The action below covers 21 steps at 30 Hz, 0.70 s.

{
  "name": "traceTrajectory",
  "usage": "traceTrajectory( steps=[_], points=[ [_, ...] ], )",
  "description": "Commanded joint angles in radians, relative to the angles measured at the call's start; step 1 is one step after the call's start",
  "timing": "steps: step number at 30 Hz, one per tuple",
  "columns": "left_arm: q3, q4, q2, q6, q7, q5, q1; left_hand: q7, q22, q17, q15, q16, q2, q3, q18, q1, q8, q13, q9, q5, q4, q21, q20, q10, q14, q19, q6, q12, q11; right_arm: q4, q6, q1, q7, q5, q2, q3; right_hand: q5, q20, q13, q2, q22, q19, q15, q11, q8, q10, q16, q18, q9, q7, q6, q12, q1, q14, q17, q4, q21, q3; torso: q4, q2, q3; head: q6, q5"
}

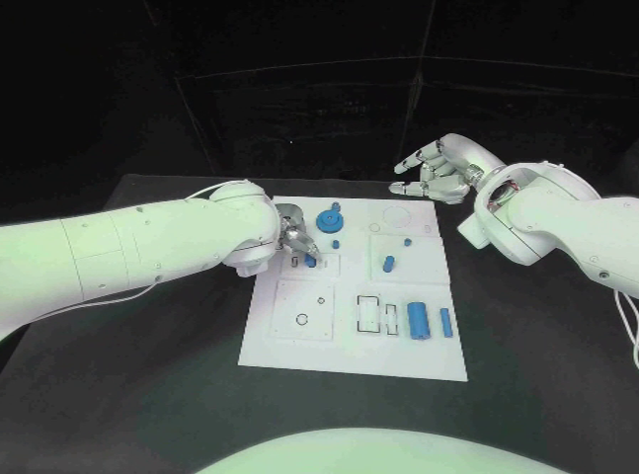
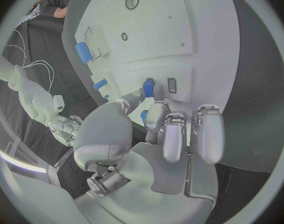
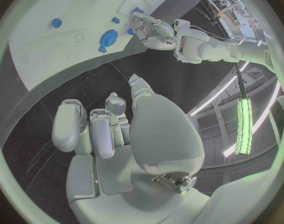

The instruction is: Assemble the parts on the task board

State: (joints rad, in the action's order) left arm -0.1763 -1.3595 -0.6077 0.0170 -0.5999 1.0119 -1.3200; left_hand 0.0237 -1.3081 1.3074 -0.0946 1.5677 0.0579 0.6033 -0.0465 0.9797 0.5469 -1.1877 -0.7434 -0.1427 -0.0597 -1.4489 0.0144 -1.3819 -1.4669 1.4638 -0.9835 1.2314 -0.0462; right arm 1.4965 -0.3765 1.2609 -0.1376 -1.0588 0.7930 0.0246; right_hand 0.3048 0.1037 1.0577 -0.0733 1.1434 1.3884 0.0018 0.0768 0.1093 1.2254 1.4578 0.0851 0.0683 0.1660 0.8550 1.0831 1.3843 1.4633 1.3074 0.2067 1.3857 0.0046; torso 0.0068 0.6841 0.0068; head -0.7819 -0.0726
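Observation:
The white task board lies in the middle of the black table. My left hand is low over the board's left part. Its thumb and a finger pinch a small blue part, seen in the left wrist view beside a small rectangular slot. A round blue gear-like part and a small blue peg are just beyond the hand. Another blue part stands mid-board. Two long blue parts lie at the near right. My right hand hovers past the board's far right corner, fingers apart, holding nothing.
The board has a round hole and a rectangular recess in its near half. The right wrist view shows the gear-like part and my left hand beyond it. Bare black table surrounds the board.

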Motion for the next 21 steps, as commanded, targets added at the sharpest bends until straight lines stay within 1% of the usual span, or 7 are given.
traceTrajectory(
  steps=[1, 5, 12, 17, 21],
  points=[
    [-0.002, 0.007, 0.001, 0.029, -0.018, 0.003, 0.000, -0.004, -0.096, 0.263, -0.010, 0.003, 0.003, -0.017, 0.009, -0.012, 0.003, -0.004, -0.004, 0.003, 0.001, -0.005, -0.008, -0.006, -0.104, 0.049, -0.004, 0.008, -0.002, 0.001, 0.004, 0.002, 0.005, -0.003, -0.001, 0.001, 0.005, -0.003, -0.001, 0.003, -0.001, -0.006, -0.006, -0.002, 0.004, -0.006, -0.006, -0.003, 0.000, -0.001, 0.008, -0.007, 0.009, 0.063, 0.075, 0.000, -0.006, -0.004, -0.0004, 0.000, -0.0003, -0.001, 0.000],
    [-0.002, 0.011, 0.003, 0.027, -0.018, 0.003, 0.000, -0.006, -0.103, 0.263, -0.011, 0.003, 0.007, -0.065, 0.010, -0.025, 0.002, -0.010, -0.010, 0.004, 0.020, -0.010, -0.009, -0.009, -0.104, 0.052, -0.012, 0.014, -0.004, 0.001, 0.004, 0.002, 0.005, -0.003, -0.001, 0.001, 0.006, -0.003, -0.001, 0.003, -0.002, -0.006, -0.006, -0.002, 0.004, -0.006, -0.006, -0.003, 0.000, -0.001, 0.008, -0.007, 0.009, 0.063, 0.074, 0.000, -0.006, -0.004, 0.0008, 0.000, -0.0001, -0.001, 0.002],
    [-0.002, 0.016, 0.005, 0.022, -0.019, 0.003, -0.001, -0.008, -0.113, 0.263, -0.013, 0.003, 0.005, -0.136, 0.012, -0.044, 0.002, -0.020, -0.021, 0.004, 0.054, -0.016, -0.012, -0.014, -0.104, 0.056, -0.022, 0.023, -0.005, 0.000, 0.005, 0.002, 0.005, -0.003, -0.002, 0.001, 0.005, -0.003, -0.001, 0.003, -0.002, -0.006, -0.006, -0.002, 0.004, -0.006, -0.006, -0.002, 0.000, -0.001, 0.008, -0.007, 0.008, 0.063, 0.075, 0.001, -0.006, -0.006, 0.0011, 0.000, -0.0009, -0.002, 0.002],
    [-0.002, 0.017, 0.009, 0.015, -0.019, 0.003, -0.001, -0.009, -0.120, 0.263, -0.013, 0.003, 0.003, -0.195, 0.014, -0.074, 0.006, -0.025, -0.030, 0.005, 0.089, -0.019, -0.013, -0.016, -0.104, 0.058, -0.027, 0.028, -0.006, -0.001, 0.004, 0.002, 0.005, -0.003, -0.002, 0.001, 0.005, -0.003, 0.000, 0.002, -0.001, -0.006, -0.006, -0.002, 0.004, -0.005, -0.006, -0.003, 0.000, -0.001, 0.008, -0.005, 0.008, 0.064, 0.076, 0.002, -0.006, -0.006, 0.0002, 0.000, -0.0011, -0.002, 0.002],
    [-0.002, 0.019, 0.010, 0.008, -0.019, 0.003, -0.001, -0.009, -0.122, 0.263, -0.014, 0.003, 0.003, -0.236, 0.014, -0.085, 0.007, -0.027, -0.036, 0.006, 0.109, -0.020, -0.013, -0.018, -0.104, 0.059, -0.028, 0.031, -0.006, -0.001, 0.004, 0.002, 0.006, -0.003, -0.002, 0.001, 0.004, -0.003, -0.001, 0.002, -0.002, -0.006, -0.006, -0.002, 0.004, -0.006, -0.006, -0.003, 0.000, -0.001, 0.008, -0.007, 0.006, 0.064, 0.076, 0.003, -0.006, -0.008, -0.0003, 0.000, -0.0008, -0.002, 0.003]
  ],
)
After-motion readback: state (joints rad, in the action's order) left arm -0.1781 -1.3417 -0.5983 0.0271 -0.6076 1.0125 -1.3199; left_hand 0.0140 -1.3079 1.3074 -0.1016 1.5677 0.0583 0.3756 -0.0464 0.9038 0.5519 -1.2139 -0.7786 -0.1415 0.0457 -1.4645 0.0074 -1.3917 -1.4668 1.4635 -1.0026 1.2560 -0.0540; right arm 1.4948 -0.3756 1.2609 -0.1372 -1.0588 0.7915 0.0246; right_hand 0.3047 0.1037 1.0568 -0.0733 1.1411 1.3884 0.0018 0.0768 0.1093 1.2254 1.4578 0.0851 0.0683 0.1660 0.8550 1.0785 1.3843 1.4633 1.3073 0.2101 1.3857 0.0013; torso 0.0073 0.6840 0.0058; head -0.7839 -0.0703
